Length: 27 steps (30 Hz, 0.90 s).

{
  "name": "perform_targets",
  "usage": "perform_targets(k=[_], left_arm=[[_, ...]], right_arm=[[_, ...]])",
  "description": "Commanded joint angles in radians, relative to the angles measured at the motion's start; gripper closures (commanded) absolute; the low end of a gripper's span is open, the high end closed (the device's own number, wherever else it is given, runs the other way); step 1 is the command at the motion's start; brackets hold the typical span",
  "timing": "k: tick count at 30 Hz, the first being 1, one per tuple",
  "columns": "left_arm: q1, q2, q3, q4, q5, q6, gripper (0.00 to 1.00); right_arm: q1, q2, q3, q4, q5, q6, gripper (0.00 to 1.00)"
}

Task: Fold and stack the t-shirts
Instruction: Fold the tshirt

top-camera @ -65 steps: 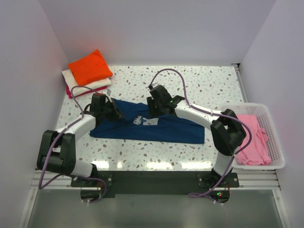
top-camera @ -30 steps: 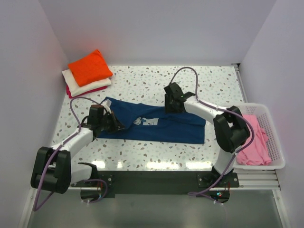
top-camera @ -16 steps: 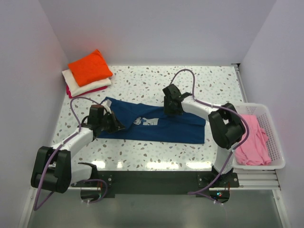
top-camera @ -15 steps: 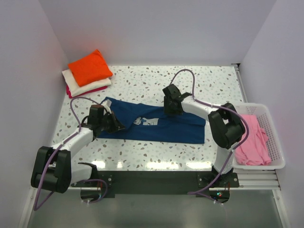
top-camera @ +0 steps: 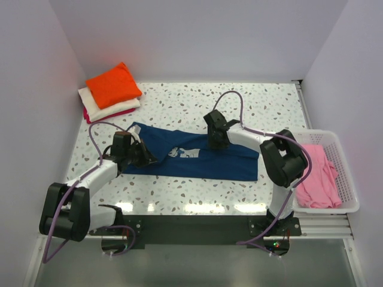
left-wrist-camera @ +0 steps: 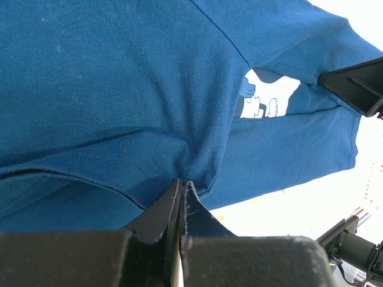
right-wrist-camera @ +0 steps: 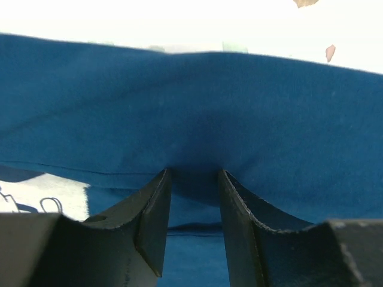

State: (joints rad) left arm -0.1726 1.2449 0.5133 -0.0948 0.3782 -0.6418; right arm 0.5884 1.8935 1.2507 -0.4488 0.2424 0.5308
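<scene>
The navy t-shirt (top-camera: 191, 158) lies spread across the middle of the table, its pale print (top-camera: 182, 152) facing up. My left gripper (top-camera: 147, 158) is shut on a pinch of its cloth near the left end; the left wrist view shows the jaws closed on a fold (left-wrist-camera: 181, 181). My right gripper (top-camera: 214, 142) is open, its tips pressed down on the shirt's far edge with cloth between the fingers (right-wrist-camera: 192, 174). Folded orange (top-camera: 114, 84), cream (top-camera: 114, 106) and magenta (top-camera: 99, 116) shirts are stacked at the back left. A pink shirt (top-camera: 317, 174) lies in the basket.
The white slotted basket (top-camera: 347, 206) stands at the right edge of the table. Side walls close in on the left and right. Purple cables loop over both arms. The speckled table (top-camera: 269, 107) shows behind the navy shirt.
My right gripper has shifted to the right along the shirt's far edge. My left gripper has kept its grip and place over the last second; earlier it drew back toward the near left.
</scene>
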Motion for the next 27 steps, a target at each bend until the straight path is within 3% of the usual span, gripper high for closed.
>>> perform_targets(k=[1, 7, 16, 27], left_arm=[[-0.007, 0.004, 0.033, 0.013, 0.005, 0.025, 1.0], [-0.007, 0.005, 0.03, 0.015, 0.004, 0.027, 1.0], [-0.007, -0.004, 0.028, 0.017, 0.004, 0.025, 1.0], [-0.007, -0.028, 0.067, -0.026, -0.016, 0.037, 1.0]], right_arm=[[0.004, -0.037, -0.011, 0.016, -0.005, 0.003, 0.6], [0.004, -0.054, -0.022, 0.022, -0.006, 0.008, 0.71], [0.004, -0.054, -0.013, 0.015, -0.011, 0.011, 0.99], [0.005, -0.125, -0.016, -0.021, 0.024, 0.009, 1.0]])
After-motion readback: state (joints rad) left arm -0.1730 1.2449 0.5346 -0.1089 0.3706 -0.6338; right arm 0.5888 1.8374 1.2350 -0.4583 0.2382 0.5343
